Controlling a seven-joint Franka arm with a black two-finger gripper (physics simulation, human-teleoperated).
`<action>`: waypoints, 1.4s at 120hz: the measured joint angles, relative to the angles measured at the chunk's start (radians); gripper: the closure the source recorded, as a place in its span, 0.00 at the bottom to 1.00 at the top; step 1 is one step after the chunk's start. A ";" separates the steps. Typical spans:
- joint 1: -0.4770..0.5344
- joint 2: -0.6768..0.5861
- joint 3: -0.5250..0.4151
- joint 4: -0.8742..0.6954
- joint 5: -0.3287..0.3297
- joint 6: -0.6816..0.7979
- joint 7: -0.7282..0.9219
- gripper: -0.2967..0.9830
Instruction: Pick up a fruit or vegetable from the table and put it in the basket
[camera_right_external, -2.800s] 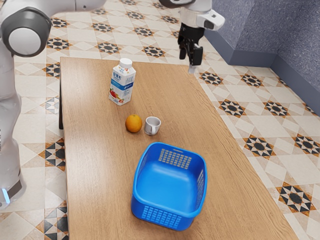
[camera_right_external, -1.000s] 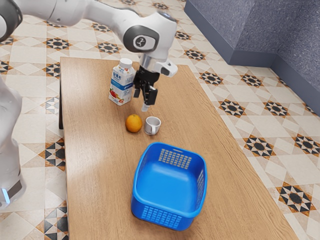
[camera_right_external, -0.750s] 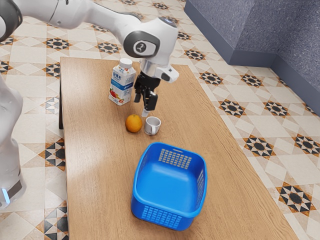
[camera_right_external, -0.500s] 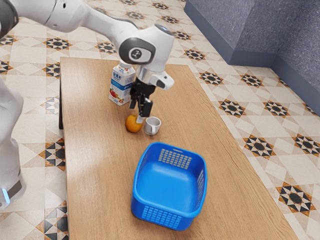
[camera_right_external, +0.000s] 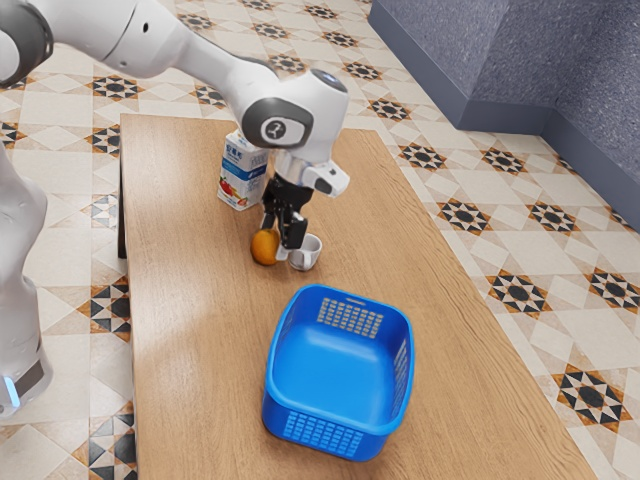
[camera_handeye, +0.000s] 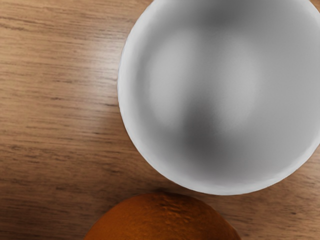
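"At the lower centre of the exterior view, what is catalogued first?"

"One basket (camera_right_external: 322, 432), blue plastic, rounded at the corners, pierced with lattice panels. It is set upright on a wooden table (camera_right_external: 200, 350), and its floor is seen bare."

"And next, farther back?"

"One cup (camera_right_external: 307, 253), white, small, with a handle, placed upright near the middle of the frame, beyond the basket. One orange (camera_right_external: 264, 248), whole, is entered just beside it, toward the frame's left; it is found on the table, outside the basket."

"How is the pair shown in the wrist view?"

"The cup is seen from above, its round mouth filling much of the upper right. The orange is cut off by the lower edge, close under the hand."

"State of the gripper (camera_right_external: 275, 242)?"

"Black, two-fingered, lowered at the orange. It is listed as released: the fingers are held apart, one tip placed between orange and cup. Whether the peel is touched cannot be told."

"Remaining items, toward the back?"

"One carton (camera_right_external: 240, 172), white and blue, printed with fruit, stood upright at upper left of centre, its top partly covered by the white arm (camera_right_external: 150, 40). Behind the table, a floor (camera_right_external: 455, 215) patterned with stars; at upper right, a wall (camera_right_external: 530, 60), speckled blue-grey, edged by a darker skirting."
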 joint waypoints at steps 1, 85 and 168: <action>0.000 0.000 0.000 -0.001 0.000 0.001 0.000 0.23; -0.008 -0.043 0.029 -0.030 0.004 0.074 0.000 0.48; -0.345 0.033 -0.192 0.351 0.042 -0.075 0.050 0.48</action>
